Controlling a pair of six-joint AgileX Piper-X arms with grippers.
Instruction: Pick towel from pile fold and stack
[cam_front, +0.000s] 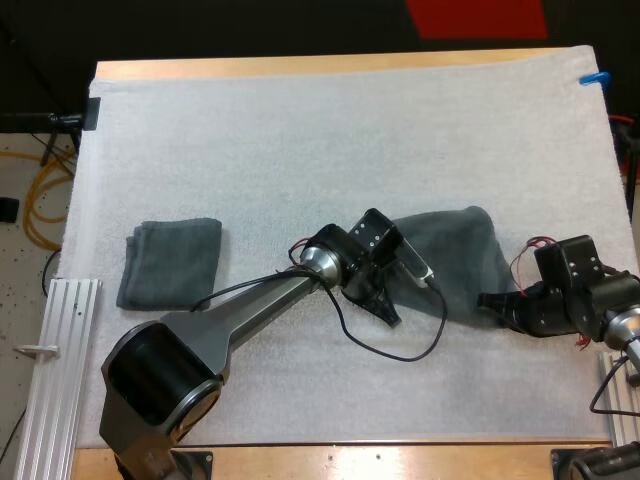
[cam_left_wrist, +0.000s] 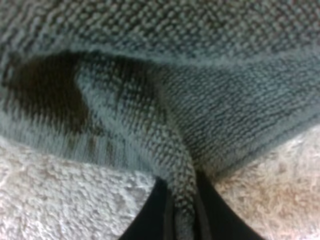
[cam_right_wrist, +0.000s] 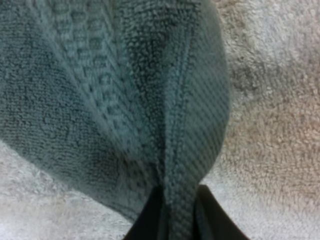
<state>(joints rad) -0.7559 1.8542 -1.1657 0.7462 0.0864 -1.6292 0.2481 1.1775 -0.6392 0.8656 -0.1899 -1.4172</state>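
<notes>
Grey-green towel (cam_front: 455, 255) is bunched up and partly lifted over the white mat (cam_front: 300, 130), at about 3 o'clock from the mat's middle.

Left gripper (cam_front: 388, 315) is at the towel's 8 o'clock corner. In the left wrist view its black fingers (cam_left_wrist: 150, 220) press a raised fold of cloth from both sides.

Right gripper (cam_front: 488, 300) is at the towel's 5 o'clock edge. In the right wrist view its fingers (cam_right_wrist: 147, 220) clamp a ridge of the same cloth, and the rest fans away over the mat.

Folded towel (cam_front: 170, 262) lies flat at 9 o'clock on the mat, well apart from both grippers.

Wooden table (cam_front: 300, 68) shows as a strip at 12 o'clock beyond the mat.
</notes>
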